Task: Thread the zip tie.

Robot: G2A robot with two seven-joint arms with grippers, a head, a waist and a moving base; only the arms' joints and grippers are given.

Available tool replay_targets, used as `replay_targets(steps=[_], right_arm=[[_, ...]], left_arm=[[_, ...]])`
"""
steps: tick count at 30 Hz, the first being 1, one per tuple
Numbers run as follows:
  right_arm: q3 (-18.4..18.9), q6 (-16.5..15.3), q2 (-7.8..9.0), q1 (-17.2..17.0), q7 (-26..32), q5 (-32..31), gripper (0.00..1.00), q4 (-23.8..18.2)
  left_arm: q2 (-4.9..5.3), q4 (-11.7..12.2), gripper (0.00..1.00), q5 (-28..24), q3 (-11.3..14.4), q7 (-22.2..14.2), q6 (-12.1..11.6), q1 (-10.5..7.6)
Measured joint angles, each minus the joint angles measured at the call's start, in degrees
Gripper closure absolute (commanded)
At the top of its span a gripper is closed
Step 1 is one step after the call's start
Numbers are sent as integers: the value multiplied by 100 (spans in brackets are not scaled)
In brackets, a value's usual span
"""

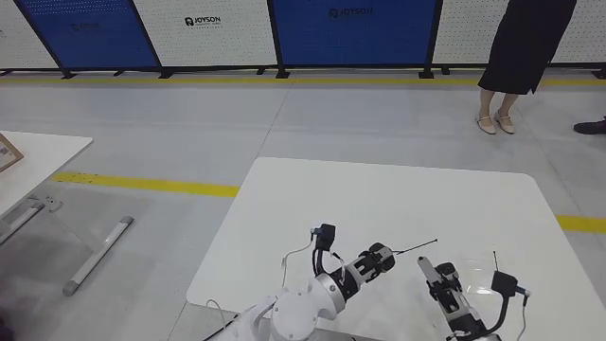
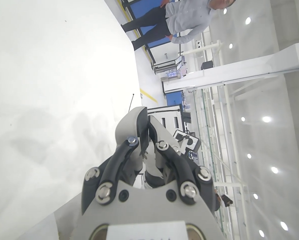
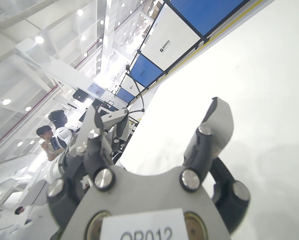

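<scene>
Showing the opening stage of threading, judged from the layout: the left gripper point(image 1: 383, 256) was clamped shut on one end of the zip tie point(image 1: 417, 246), which stuck out from its fingertips as a thin black strap raised above the white table point(image 1: 379, 180) and touched nothing else. In the left wrist view the pads of that gripper point(image 2: 147, 112) met with no gap, and the zip tie point(image 2: 131, 103) rose from just beside them. The right gripper point(image 1: 424, 265) lay near, beside the strap's free end, and in its own wrist view it point(image 3: 154, 108) stood spread wide and held nothing. From there the zip tie point(image 3: 137, 88) showed as a gentle curve ending in a small blocky tip, apparently the locking head, though this was too small to confirm. Neither loop nor insertion had yet been made. To do the step well, the right gripper would likely need to close on the strap close to its free end, so that the short length beyond the pads stayed stiff. The strap could then be bent into a loop with tail and slot aligned along one axis. A thin, springy strap would probably twist or flick aside if gripped far from the tip or pushed off-axis.
</scene>
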Motion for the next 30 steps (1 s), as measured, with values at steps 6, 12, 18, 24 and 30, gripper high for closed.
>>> replay_targets(steps=[6,12,18,24,30], right_arm=[[0,3,-1,-1,-3,5,0,-1],[-10,69,8,63,92,-229,0,25],[-30,282,23,216,201,-869,0,162],[-1,244,48,264,295,-1317,0,232],[-46,381,43,267,197,-1576,0,214]], left_arm=[[-2,-18,100,-36,-17,12,4,6],[-6,5,100,-108,-30,12,-29,10],[-4,-5,100,-388,-210,31,-103,69],[16,-126,100,-434,-334,46,-153,191],[16,-134,100,-427,-335,54,-154,198]])
